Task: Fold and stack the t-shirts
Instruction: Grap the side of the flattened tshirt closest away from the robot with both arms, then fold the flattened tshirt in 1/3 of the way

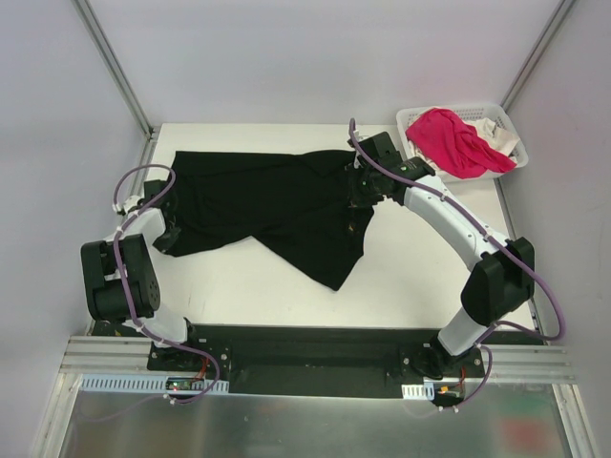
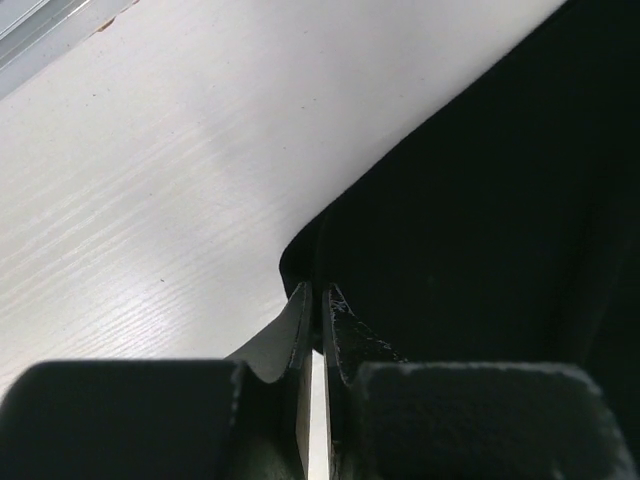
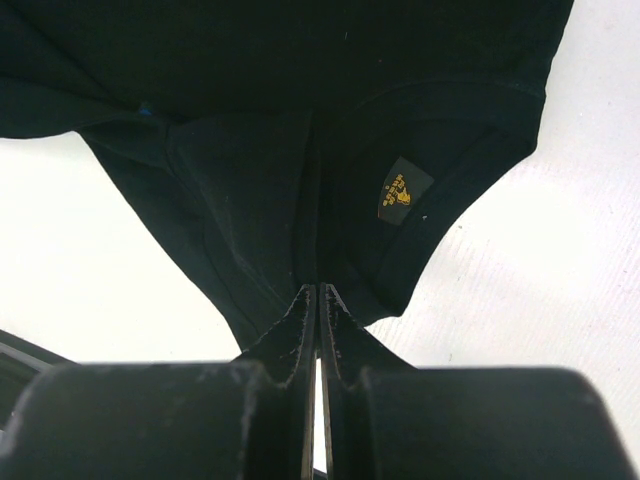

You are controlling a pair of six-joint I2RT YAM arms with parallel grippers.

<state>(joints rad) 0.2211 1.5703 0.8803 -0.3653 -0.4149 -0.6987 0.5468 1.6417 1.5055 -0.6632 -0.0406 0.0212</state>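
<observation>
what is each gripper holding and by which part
Only one holds the black t-shirt: the left gripper pinches an edge at its left end, the right gripper is shut and empty, above the shirt.

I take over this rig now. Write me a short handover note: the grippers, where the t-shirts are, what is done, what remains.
Left gripper: jaws shut on the near-left edge of the black t-shirt.
Right gripper: jaws shut on nothing, above the same shirt near its collar, beside the yellow neck label.
The black t-shirt lies spread but wrinkled on the white table. The pink t-shirt and a white garment sit in the white basket at the far right corner.
Done: nothing folded or stacked yet.
Left: fold the black one, then take out, fold and stack the other two.
</observation>
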